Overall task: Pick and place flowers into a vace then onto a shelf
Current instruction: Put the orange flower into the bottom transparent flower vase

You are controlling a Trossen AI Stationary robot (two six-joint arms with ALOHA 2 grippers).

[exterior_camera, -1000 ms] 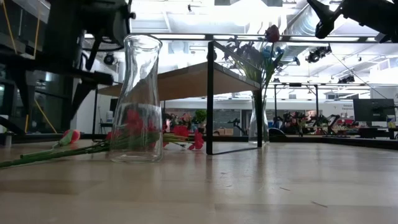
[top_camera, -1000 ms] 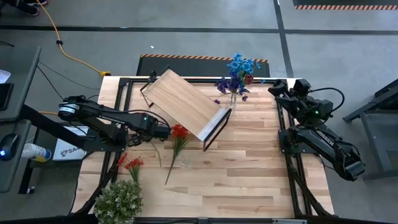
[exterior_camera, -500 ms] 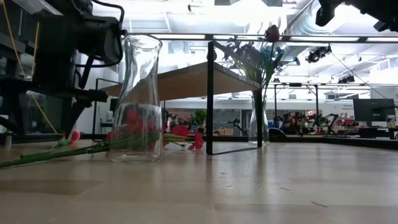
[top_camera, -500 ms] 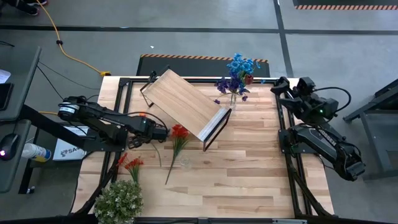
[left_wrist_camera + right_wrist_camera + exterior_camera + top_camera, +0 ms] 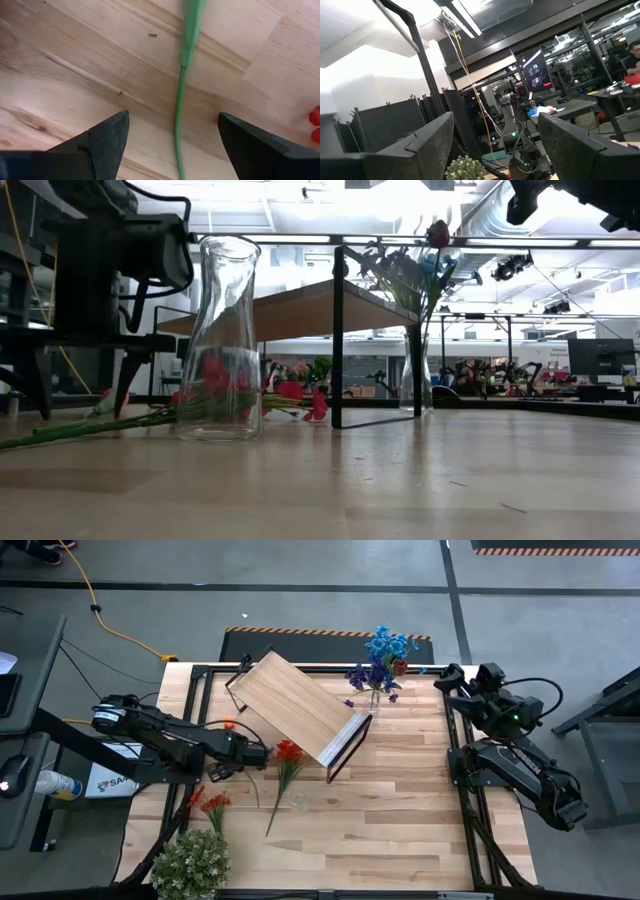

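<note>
My left gripper [image 5: 252, 753] is open and low over the table, left of a red-bloomed flower [image 5: 289, 751]. In the left wrist view its fingers stand on either side of a thin green stem [image 5: 179, 100] that lies flat on the planks, with no touch showing. More orange-red blooms [image 5: 210, 802] lie nearer the near edge. An empty clear glass vase [image 5: 222, 340] stands upright by the stems. A second vase holding blue, purple and red flowers [image 5: 378, 675] stands at the far edge. The shelf [image 5: 300, 708] stands askew in the middle. My right gripper [image 5: 447, 680] is open and raised by the far right corner.
A bushy pale-green leafy clump [image 5: 190, 862] sits at the near left corner. The shelf's black legs [image 5: 337, 340] stand just beyond the empty vase. Bare planks stretch across the table's right half [image 5: 400, 810]. The black table frame [image 5: 455, 760] runs along the right edge.
My left gripper has come down toward the table, to just over the stems, still open. My right arm has barely moved. The flowers, vases and shelf have stayed where they were.
</note>
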